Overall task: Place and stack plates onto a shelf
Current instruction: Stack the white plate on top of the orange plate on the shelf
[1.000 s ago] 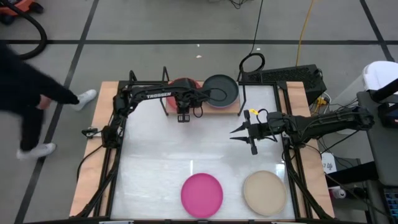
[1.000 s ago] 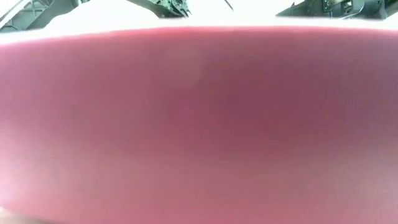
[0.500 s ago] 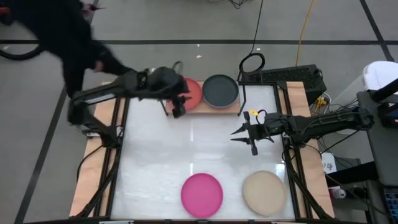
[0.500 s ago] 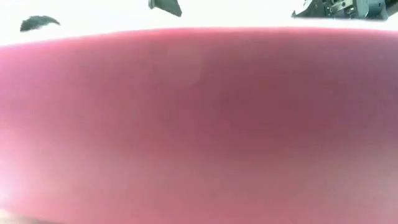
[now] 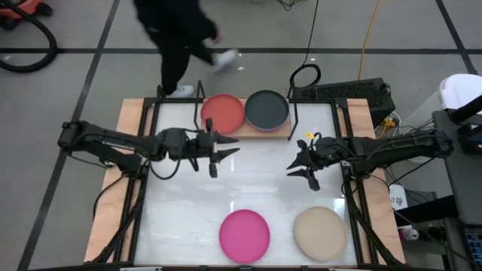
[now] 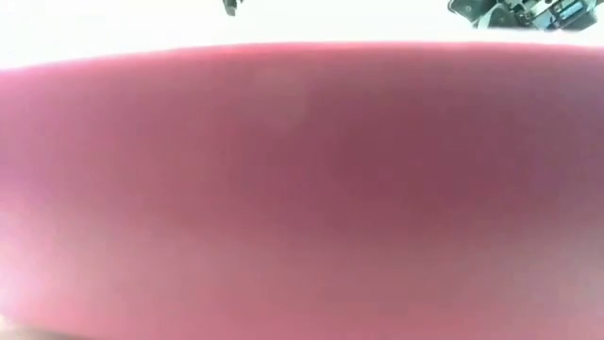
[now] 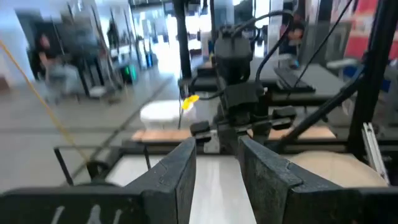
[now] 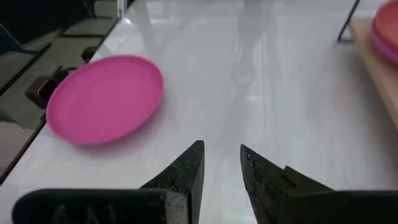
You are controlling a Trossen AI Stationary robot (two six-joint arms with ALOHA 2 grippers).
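The light-wood shelf (image 5: 280, 132) stands at the table's far edge. On it lie a stack topped by a red plate (image 5: 223, 113) and a stack topped by a black plate (image 5: 266, 110). A magenta plate (image 5: 244, 235) and a beige plate (image 5: 320, 233) lie flat near the table's near edge. My left gripper (image 5: 223, 158) is open and empty over mid-table, just near of the shelf. My right gripper (image 5: 300, 172) is open and empty, facing it from the right. The right wrist view shows the magenta plate (image 8: 106, 96) ahead of the open fingers.
The magenta plate's rim (image 6: 302, 189) fills the low view and hides almost everything behind it. A person (image 5: 177, 38) walks on the floor beyond the far edge. Bare white tabletop (image 5: 256, 188) lies between the grippers and the two near plates.
My left arm has drawn back from the shelf and swung toward the table's left edge; its gripper now hangs a little nearer than the shelf, pointing right. My right gripper has tipped and shifted slightly toward the near edge. The person has walked from the left to behind the table.
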